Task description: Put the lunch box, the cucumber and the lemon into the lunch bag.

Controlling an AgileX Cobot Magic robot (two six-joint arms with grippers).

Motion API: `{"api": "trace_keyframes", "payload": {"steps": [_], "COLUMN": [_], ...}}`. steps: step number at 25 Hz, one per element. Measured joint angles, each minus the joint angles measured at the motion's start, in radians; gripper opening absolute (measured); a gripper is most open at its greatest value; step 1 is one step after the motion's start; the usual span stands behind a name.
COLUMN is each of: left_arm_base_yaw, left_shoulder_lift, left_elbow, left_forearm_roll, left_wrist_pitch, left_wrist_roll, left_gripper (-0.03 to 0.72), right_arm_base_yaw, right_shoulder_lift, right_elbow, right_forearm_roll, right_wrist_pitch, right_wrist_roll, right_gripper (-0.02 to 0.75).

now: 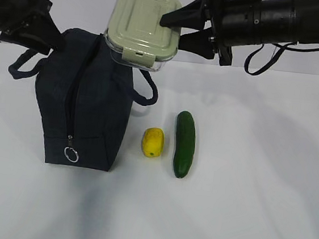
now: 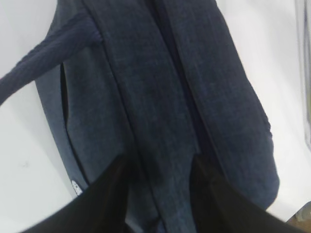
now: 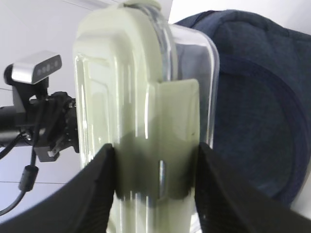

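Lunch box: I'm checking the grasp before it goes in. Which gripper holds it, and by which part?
The right gripper holds the lunch box at one edge, clamping it across lid and glass base, at a latch tab.

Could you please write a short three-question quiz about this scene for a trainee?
1. True or false: the lemon lies between the lunch bag and the cucumber.
2. What does the right end effector hold? A) lunch box B) a bag handle C) nothing
3. Fill in: the ring pull hangs at the bag's ____ end in the exterior view.

Key: 1 true; 2 A; 3 lower.
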Motion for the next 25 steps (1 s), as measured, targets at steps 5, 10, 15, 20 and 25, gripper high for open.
{"api": "trace_keyframes", "payload": {"steps": [5,10,15,20,25], "left_arm_base_yaw": [-0.002,-0.002,-0.006,-0.014,-0.014], "left_shoulder_lift": [0.048,0.061,0.061,0.062,0.062], "left_elbow": [-0.01,-0.01,-0.021,-0.059,-0.094], "left_forearm_roll": [0.004,0.006,0.005,-0.013,-0.027], "left_wrist_pitch": [0.002,0.008,0.052,0.121,0.153], "left_wrist_roll": [0.0,0.0,0.012,0.02,0.02], "left_gripper": [0.281,0.149,0.0,-0.007,-0.008], "right_arm_base_yaw": [0.004,0.03,0.06,0.086,0.096], "right_shoulder_lift": [0.0,0.004,0.021,0.053,0.102], "right_elbow": [-0.008,-0.008,-0.008,-0.017,-0.019], "right_forearm_roll": [0.007,0.015,0.045,0.08,0.086], "right_wrist_pitch": [-0.01,-0.014,-0.014,-0.014,-0.014], "right_wrist_roll": [0.0,0.0,0.0,-0.004,-0.006], "right_gripper": [0.356,0.355,0.355,0.355,0.355]}}
